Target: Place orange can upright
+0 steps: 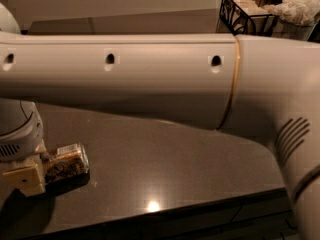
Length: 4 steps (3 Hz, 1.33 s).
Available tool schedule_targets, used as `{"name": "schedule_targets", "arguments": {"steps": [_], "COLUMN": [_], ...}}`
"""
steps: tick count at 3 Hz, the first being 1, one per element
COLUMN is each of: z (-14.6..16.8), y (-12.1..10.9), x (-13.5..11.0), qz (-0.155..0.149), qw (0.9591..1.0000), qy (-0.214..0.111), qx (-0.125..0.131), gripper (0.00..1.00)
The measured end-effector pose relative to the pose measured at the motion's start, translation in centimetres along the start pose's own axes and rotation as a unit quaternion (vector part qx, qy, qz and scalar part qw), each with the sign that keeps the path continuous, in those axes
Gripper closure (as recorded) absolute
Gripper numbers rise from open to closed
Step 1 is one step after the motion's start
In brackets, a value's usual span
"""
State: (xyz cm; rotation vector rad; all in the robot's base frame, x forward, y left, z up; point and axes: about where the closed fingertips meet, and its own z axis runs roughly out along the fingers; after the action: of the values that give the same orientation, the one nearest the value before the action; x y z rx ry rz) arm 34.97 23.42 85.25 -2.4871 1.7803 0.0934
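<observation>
The orange can [65, 164], with a mottled brown-orange and gold print, lies on its side on the dark table [165, 169] at the lower left. My gripper [31, 173] is at the can's left end, right against it, low over the table. My big white arm [150, 76] crosses the whole view above them and hides the table behind it.
A black wire basket [245, 14] with pale wrapped items stands at the back right. The table's front edge [200, 204] runs along the bottom. A bright light reflection sits on the table near that edge.
</observation>
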Motion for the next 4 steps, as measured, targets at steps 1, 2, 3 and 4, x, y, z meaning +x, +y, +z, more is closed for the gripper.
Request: {"name": "schedule_targets", "arguments": {"steps": [1, 2, 3, 4], "z": [-2.1, -5.4, -7.9, -10.0], "y": [-1.5, -3.8, -5.7, -6.0], "x": [1.6, 5.1, 9.4, 12.4], "qz": [0.017, 0.041, 0.064, 0.072], "qw": [0.9985, 0.9898, 0.9694, 0.9408], "qy": [-0.051, -0.133, -0.234, -0.33], "qx": [-0.013, -0.029, -0.037, -0.023], "gripper": [0.87, 1.0, 1.0, 1.0]}}
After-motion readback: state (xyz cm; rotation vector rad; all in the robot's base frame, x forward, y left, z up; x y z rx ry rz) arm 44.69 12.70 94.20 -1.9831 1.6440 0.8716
